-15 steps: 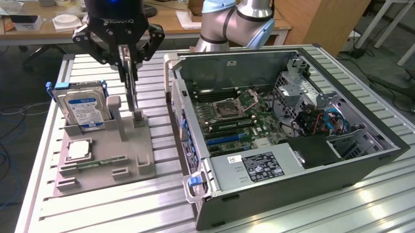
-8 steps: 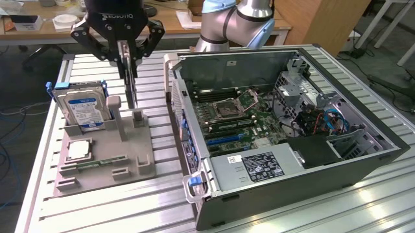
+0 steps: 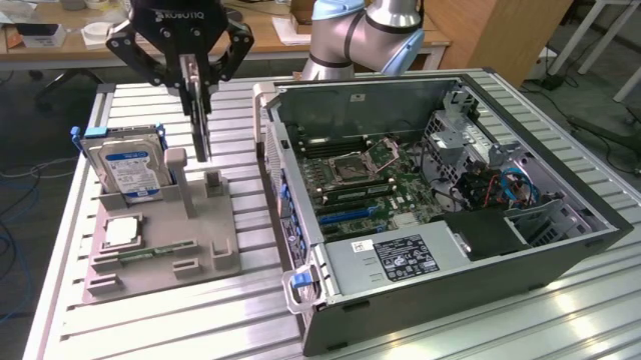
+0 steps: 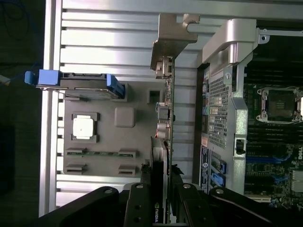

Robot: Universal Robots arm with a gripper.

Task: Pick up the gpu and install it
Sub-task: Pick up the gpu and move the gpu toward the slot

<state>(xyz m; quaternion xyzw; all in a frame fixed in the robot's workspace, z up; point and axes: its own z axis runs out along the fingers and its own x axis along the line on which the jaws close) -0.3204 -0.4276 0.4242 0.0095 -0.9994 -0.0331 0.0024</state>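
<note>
In the exterior view's upper left, we saw the fingers (image 3: 188, 81) narrowed to a slim gap, pinching the gpu (image 3: 203, 133) upright over the tray (image 3: 212, 241).

The table (image 3: 150, 330) was built of ribbed bare aluminium slats, on which a dull sheen was carried. The holder tray (image 3: 215, 251) was moulded in matt grey plastic. The hard drive (image 3: 130, 169) was cased in silvery metal and faced with a glossy blue-white label. The gpu (image 3: 203, 142) was seen as a dark, flat board, ended by a bright metal bracket (image 4: 168, 40). The gripper (image 3: 198, 101) was finished in matt black. The computer case (image 3: 451, 300) was coated dark and matt outside and left as bare grey sheet metal inside. The desk (image 3: 270, 45) was surfaced in pale wood.
</note>
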